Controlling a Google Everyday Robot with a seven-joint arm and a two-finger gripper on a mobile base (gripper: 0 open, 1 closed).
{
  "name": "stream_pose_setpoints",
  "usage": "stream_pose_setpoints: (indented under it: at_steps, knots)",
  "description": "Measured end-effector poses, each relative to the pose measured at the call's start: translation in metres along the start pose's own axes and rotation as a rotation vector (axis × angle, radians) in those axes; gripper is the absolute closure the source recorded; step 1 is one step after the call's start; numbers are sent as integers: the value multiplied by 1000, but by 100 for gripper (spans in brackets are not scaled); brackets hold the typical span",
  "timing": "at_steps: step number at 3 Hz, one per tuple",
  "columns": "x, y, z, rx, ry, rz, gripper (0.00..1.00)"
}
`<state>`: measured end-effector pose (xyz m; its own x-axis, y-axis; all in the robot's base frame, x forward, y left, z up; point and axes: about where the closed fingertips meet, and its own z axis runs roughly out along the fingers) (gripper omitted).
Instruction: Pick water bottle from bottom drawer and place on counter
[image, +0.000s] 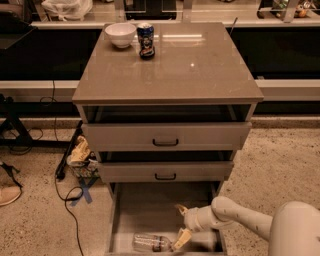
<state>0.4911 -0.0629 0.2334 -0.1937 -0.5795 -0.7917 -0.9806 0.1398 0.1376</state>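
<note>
The water bottle (151, 243) lies on its side on the floor of the bottom drawer (129, 215), near the drawer's front, cap end to the right. My gripper (181, 223) reaches into the drawer from the right, just right of and slightly above the bottle. Its two tan fingers are spread apart and hold nothing; the lower fingertip (179, 240) is close to the bottle's right end. The counter (190, 70) is the glossy slab on top of the cabinet.
A white bowl (120, 34) and a dark blue can (146, 40) stand at the counter's back left. The two upper drawers (165, 135) are slightly pulled out. Cables, a bag of items (80, 155) and a stand leg lie on the floor left of the cabinet.
</note>
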Motion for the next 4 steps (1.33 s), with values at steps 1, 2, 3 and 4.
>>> stream_pose_setpoints:
  at_steps: [1, 2, 3, 4]
  knots:
    - [-7, -12, 26, 43, 7, -174, 0]
    - [-9, -20, 43, 56, 15, -240, 0]
    - [-5, -28, 65, 49, 26, -288, 0]
    - [1, -33, 78, 64, 28, -319, 0]
